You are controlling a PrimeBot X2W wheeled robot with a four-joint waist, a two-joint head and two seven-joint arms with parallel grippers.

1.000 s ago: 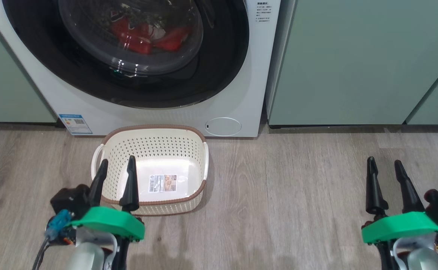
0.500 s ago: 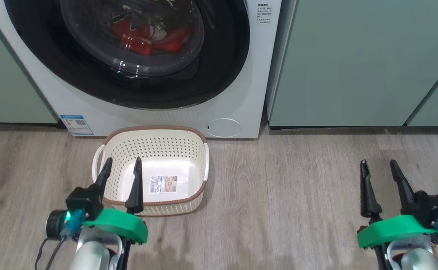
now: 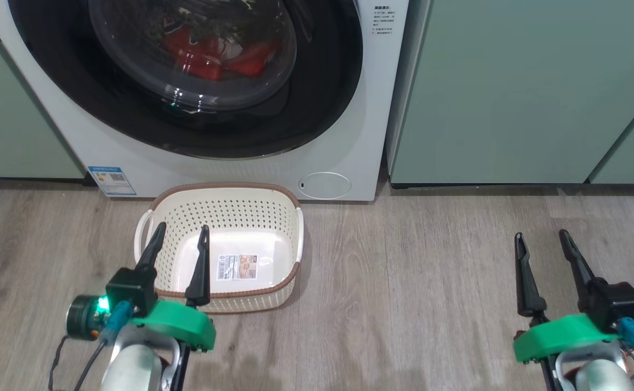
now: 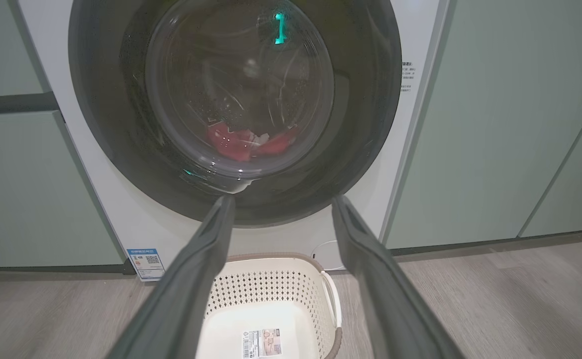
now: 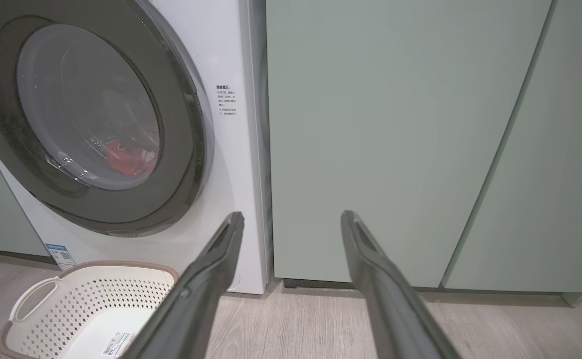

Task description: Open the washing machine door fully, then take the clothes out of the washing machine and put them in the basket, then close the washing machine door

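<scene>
Nearest the camera in the head view, the left gripper (image 3: 183,225) rises at the lower left with its jaws spread apart and holding nothing. Its dark fingers (image 3: 200,260) overlap the near-left part of the basket (image 3: 224,186). At the lower right, the right gripper (image 3: 540,233) is also spread wide and empty above the bare wood-look floor (image 3: 403,271), well apart from the basket.

The cream perforated basket stands on the floor just in front of the washing machine (image 3: 349,136). It is empty apart from a label (image 3: 236,266) on its bottom. Behind it, low on the white front, are a blue sticker (image 3: 111,180) to the left and a small round flap (image 3: 323,184) to the right.

The washing machine door (image 3: 322,81) sits closed against the front, its glossy black rim ringing the bulging glass. The red clothes (image 3: 208,54), with a white patch among them, lie inside the drum behind the glass.

The left wrist view looks between the parted fingers of the left gripper (image 4: 282,197) at the door (image 4: 370,124), the clothes (image 4: 231,144) low in the window and the basket (image 4: 271,289) below. The right gripper (image 5: 292,213) faces a pale green cabinet (image 5: 395,124) beside the machine.
</scene>
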